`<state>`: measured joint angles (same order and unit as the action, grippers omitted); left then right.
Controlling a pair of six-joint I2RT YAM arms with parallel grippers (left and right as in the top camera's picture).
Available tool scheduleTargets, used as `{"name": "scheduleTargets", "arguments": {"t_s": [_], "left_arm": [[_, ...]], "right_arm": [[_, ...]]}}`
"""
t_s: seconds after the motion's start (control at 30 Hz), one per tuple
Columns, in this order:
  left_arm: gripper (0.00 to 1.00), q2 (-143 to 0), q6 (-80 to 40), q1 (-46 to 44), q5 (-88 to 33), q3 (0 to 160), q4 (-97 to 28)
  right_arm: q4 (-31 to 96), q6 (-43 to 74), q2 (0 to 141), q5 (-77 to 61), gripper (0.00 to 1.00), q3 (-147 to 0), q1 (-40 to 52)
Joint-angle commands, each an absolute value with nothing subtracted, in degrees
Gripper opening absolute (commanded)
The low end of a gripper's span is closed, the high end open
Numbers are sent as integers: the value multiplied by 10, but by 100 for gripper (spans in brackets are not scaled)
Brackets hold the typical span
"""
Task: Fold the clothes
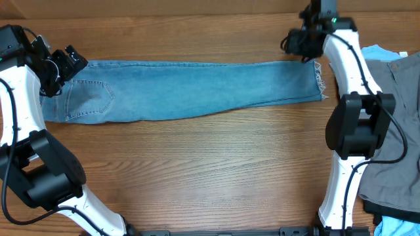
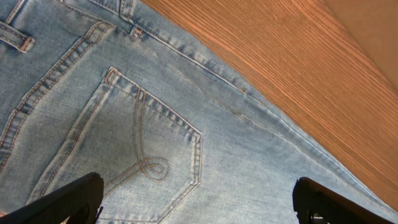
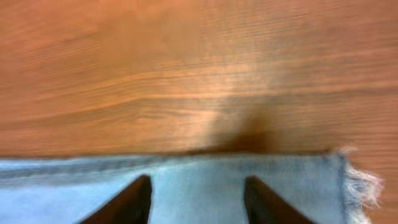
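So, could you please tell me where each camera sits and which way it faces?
Overhead: above the table, facing down on the jeans; both arms show.
Left wrist: on the left gripper, facing down at the back pocket; its fingers show.
Right wrist: on the right gripper, facing down at the frayed hem; its fingers show.
Shared: all three see the jeans.

Right wrist view: blurred. The jeans (image 3: 298,183) end beneath the right pincer (image 3: 198,180); grey trousers (image 1: 410,98) beside it are cropped.
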<state>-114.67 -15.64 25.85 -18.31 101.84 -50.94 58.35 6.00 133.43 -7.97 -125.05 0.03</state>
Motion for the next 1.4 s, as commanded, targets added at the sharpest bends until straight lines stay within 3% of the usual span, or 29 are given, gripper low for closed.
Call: {"name": "scheduleTargets", "arguments": {"t_s": [0.0, 0.23, 0.73, 0.8, 0.83, 0.87, 0.9, 0.93, 1.37], "left_arm": [[100, -1133, -150, 258, -189, 1034, -508], [100, -1133, -150, 258, -189, 1034, -508], [99, -1133, -111, 247, -198, 1034, -535], [90, -1133, -106, 237, -172, 1034, -531], [77, -1133, -99, 231, -156, 1034, -529], [50, -1133, -90, 222, -131, 1034, -528], [10, -1133, -87, 210, -97, 1034, -526], [4, -1134, -87, 201, -71, 1034, -523], [4, -1293, -38, 116, -39, 1034, -470]], "right_arm": [[672, 60, 1314, -75, 100, -1342, -12], [787, 60, 1312, -76, 100, -1357, -59], [783, 60, 1312, -76, 100, -1357, -62], [783, 60, 1312, -76, 100, -1357, -62], [783, 60, 1312, -76, 100, -1357, -62], [783, 60, 1312, -76, 100, -1357, -62], [783, 60, 1312, -76, 100, -1357, -62], [783, 60, 1312, -76, 100, -1357, -62], [783, 60, 1312, -76, 100, -1357, -62]]}}
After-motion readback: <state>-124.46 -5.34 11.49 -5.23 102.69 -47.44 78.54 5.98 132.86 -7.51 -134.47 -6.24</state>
